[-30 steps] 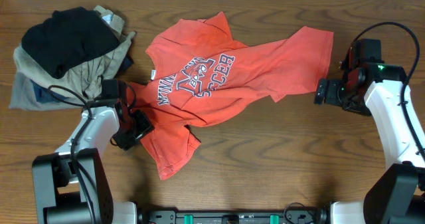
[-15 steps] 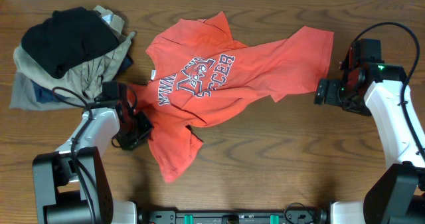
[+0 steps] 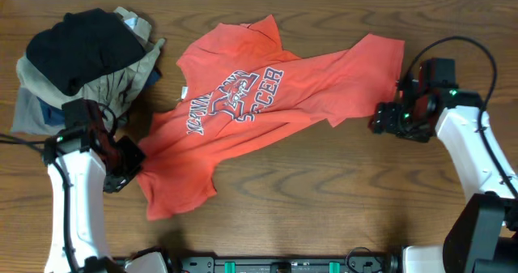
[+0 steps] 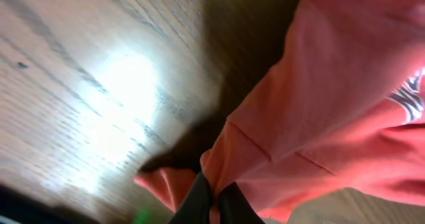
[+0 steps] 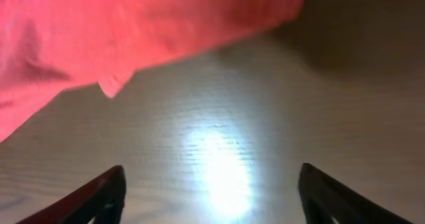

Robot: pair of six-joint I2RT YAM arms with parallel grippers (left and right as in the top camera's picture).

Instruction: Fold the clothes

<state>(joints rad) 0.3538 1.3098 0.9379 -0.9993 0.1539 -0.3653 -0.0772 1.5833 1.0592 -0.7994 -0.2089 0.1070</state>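
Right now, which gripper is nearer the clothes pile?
Left. The left gripper sits just beside the pile, pinching the T-shirt; the right gripper is open, across the table beyond the shirt's far end.

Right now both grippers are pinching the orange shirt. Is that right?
Not quite. Only the left gripper is pinching the orange shirt; the right wrist view shows the right gripper open, holding nothing.

arms [image 3: 77, 194]: white shells, black joints | cable [image 3: 453, 40]: black loop | right hand [image 5: 211, 169]: black fingers [image 5: 99, 194] | wrist light [image 3: 453, 92]: green
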